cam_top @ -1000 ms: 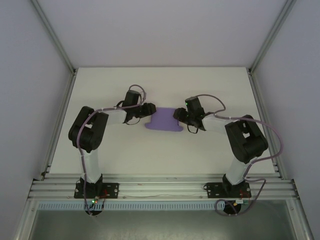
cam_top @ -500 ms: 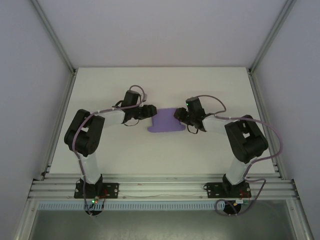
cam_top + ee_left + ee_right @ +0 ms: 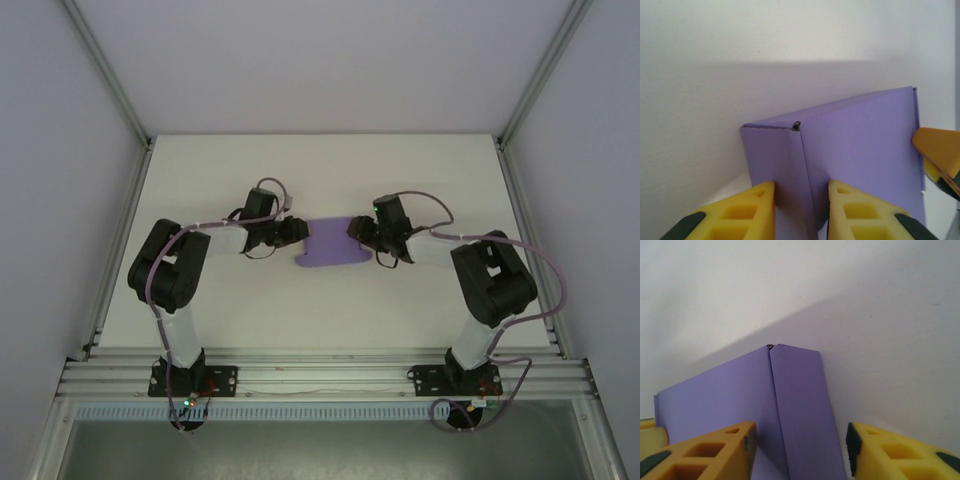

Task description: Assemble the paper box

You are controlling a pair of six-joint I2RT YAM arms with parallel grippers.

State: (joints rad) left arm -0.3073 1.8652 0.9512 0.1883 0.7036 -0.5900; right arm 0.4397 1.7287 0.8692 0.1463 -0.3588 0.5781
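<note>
Left claw (image 3: 801, 190), right claw (image 3: 800, 432) straddle paper box (image 3: 335, 245) ends.

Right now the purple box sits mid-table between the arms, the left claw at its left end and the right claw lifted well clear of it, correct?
No. The right claw isn't clear of it: the right wrist view shows its yellow fingers either side of the paper box's right end. The rest stands, including the left claw at its left end.
</note>
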